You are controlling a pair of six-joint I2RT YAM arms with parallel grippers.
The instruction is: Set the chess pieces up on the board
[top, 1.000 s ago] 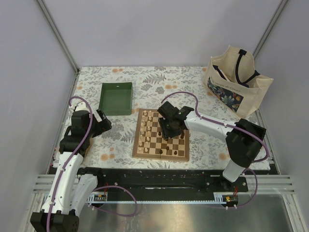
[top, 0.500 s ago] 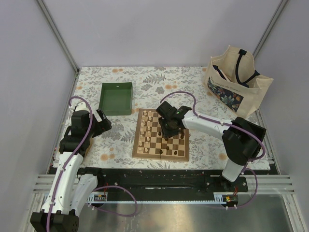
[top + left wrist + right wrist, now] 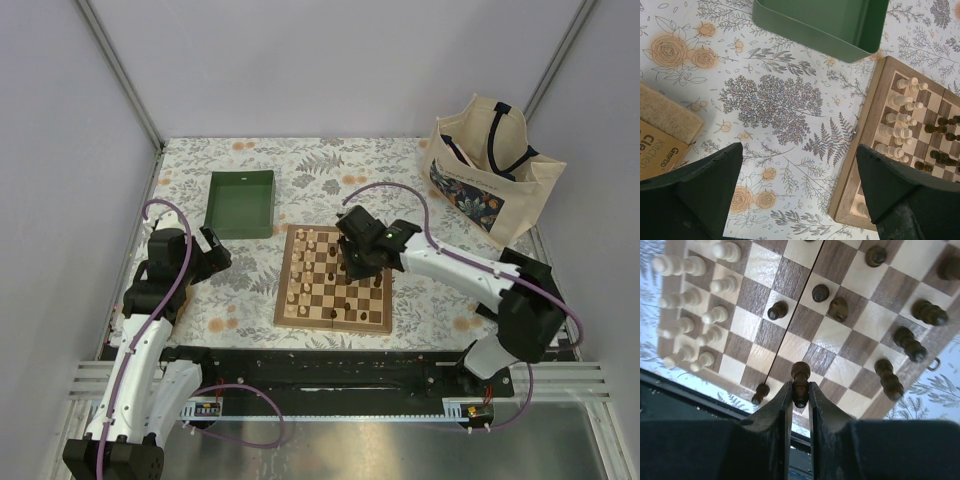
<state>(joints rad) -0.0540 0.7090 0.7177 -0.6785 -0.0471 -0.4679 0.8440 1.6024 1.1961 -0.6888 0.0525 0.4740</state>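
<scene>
- A floral-covered bench (image 3: 300, 160) carries the scene, with a cream tote bag (image 3: 490, 170) at its far right; the bag's lettering is too small to read.
- The board (image 3: 283, 305) lies open at centre, near the empty green tray (image 3: 240, 232).
- A cardboard box (image 3: 660, 135) beside the left arm reads "Kitchen"; the word below is cut off.
- The left fingers (image 3: 705, 185) stand wide apart and empty over the bench, just beside the board.
- The right fingers (image 3: 786, 405) are closed on a dark pawn (image 3: 800, 371) above the board's middle.
- Pale pieces (image 3: 900, 125) crowd the left files; dark pieces (image 3: 910, 345) are scattered across the right half.
- The chessmen look light, stiff and smooth, likely to slip or topple; the neck under the head seems the surest hold.
</scene>
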